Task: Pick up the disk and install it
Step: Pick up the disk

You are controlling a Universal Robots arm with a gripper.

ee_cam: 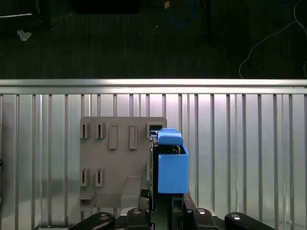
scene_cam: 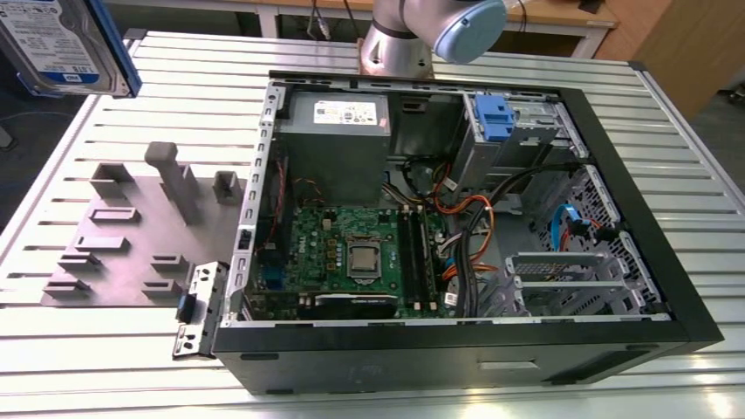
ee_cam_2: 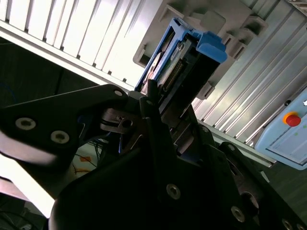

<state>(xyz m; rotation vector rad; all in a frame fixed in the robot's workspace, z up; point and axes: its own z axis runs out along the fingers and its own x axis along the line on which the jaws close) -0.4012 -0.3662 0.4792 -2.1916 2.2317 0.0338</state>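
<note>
Disk point(ee_cam: 171, 165) in gripper point(ee_cam: 163, 202), over grey fixture point(ee_cam: 115, 167), open case point(scene_cam: 407, 360) nearby

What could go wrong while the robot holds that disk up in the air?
The gripper holds the disk by one end, off the table. If it slips, the disk might drop onto the grey holder below. The open case is crowded with cables, so the disk might snag on them.

Blue-framed labelled disk point(scene_cam: 58, 44), on edge, aloft
</note>
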